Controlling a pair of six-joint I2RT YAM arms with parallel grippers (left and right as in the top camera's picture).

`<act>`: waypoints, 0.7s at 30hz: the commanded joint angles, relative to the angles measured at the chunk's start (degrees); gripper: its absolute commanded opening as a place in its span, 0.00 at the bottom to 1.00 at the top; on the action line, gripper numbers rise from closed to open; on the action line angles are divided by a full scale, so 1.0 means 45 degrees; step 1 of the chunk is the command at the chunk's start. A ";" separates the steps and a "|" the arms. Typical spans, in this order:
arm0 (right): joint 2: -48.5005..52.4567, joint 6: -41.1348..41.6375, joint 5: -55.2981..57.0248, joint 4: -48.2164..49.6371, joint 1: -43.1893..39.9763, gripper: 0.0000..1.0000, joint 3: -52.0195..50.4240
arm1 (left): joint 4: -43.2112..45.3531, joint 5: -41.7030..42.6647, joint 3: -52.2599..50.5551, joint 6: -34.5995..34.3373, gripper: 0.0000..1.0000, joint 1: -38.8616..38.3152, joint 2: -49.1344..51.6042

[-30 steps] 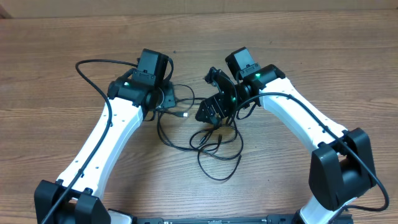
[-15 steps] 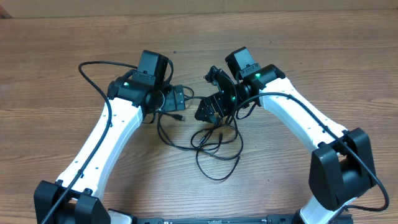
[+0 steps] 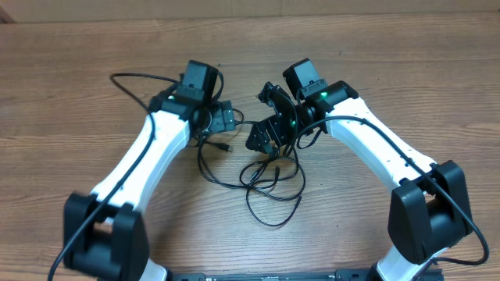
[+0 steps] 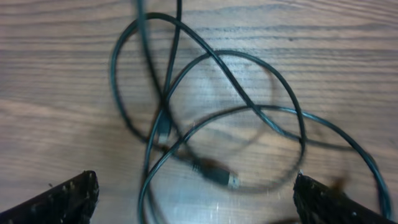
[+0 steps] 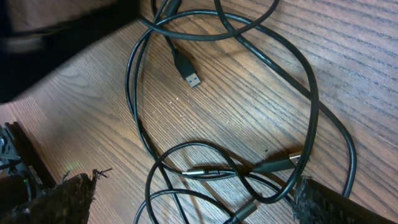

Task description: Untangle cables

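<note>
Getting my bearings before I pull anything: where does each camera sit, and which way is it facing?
Overhead: fixed above the table, looking down; shows left arm, right arm, the cables between them.
Left wrist: on the left arm, looking down at cable loops; open jaws' tips in the bottom corners.
Right wrist: on the right arm, looking down at cables and a USB plug; open jaws likewise.
Shared: all three see the tangle.

White arms [image 3: 137, 164] with black joints [image 3: 426, 211], green lights [image 3: 323, 97], looping black cords [image 3: 129, 75].

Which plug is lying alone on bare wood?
The plug near the top of the right wrist view; the other plugs lower down lie among crossing cables.
</note>
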 commanded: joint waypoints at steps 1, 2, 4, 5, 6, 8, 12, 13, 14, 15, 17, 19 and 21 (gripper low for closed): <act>0.0087 -0.0044 0.0034 0.0068 -0.0034 1.00 -0.0053 | 0.0607 -0.0146 0.0146 -0.0593 0.77 0.0049 0.0971; 0.0087 -0.0044 0.0034 0.0073 -0.0034 1.00 -0.0053 | 0.0724 -0.0073 0.0141 -0.0593 0.49 0.0049 0.1117; 0.0087 -0.0044 0.0034 0.0073 -0.0034 1.00 -0.0053 | 0.0821 0.0034 0.0146 -0.0568 0.04 0.0049 0.1268; 0.0087 -0.0044 0.0034 0.0078 -0.0034 1.00 -0.0053 | 0.0811 0.0092 0.0151 -0.0510 0.04 0.0053 0.1258; 0.0087 -0.0044 0.0034 0.0073 -0.0034 1.00 -0.0053 | 0.0753 0.0165 0.0204 -0.0427 0.04 0.0053 0.1146; 0.0087 -0.0044 0.0034 0.0068 -0.0034 1.00 -0.0053 | 0.0413 0.0112 0.0491 -0.0437 0.04 0.0083 0.0758; 0.0087 -0.0039 0.0034 0.0034 -0.0034 1.00 -0.0053 | -0.0903 -0.0092 0.2414 0.0947 0.04 0.0223 -0.0933; 0.0087 -0.0039 0.0034 0.0034 -0.0034 1.00 -0.0053 | -0.1321 -0.0335 0.3045 0.1166 0.04 0.0233 -0.1326; 0.0087 -0.0044 0.0034 0.0039 -0.0034 1.00 -0.0053 | -0.1768 -0.0690 0.3750 0.1316 0.04 0.0223 -0.1729; 0.0087 -0.0044 0.0034 0.0049 -0.0034 1.00 -0.0053 | -0.2118 -0.1005 0.4337 0.1384 0.04 0.0223 -0.2050; 0.0087 -0.0044 0.0034 0.0078 -0.0034 1.00 -0.0053 | -0.2769 -0.1603 0.5634 0.1379 0.04 0.0228 -0.2739; 0.0087 -0.0039 0.0029 0.0092 -0.0034 1.00 -0.0053 | -0.3070 -0.1821 0.6611 0.1399 0.04 0.0228 -0.3342; 0.0087 -0.0029 0.0024 0.0087 -0.0034 1.00 -0.0053 | -0.3201 -0.1802 0.7271 0.1588 0.04 0.0228 -0.3857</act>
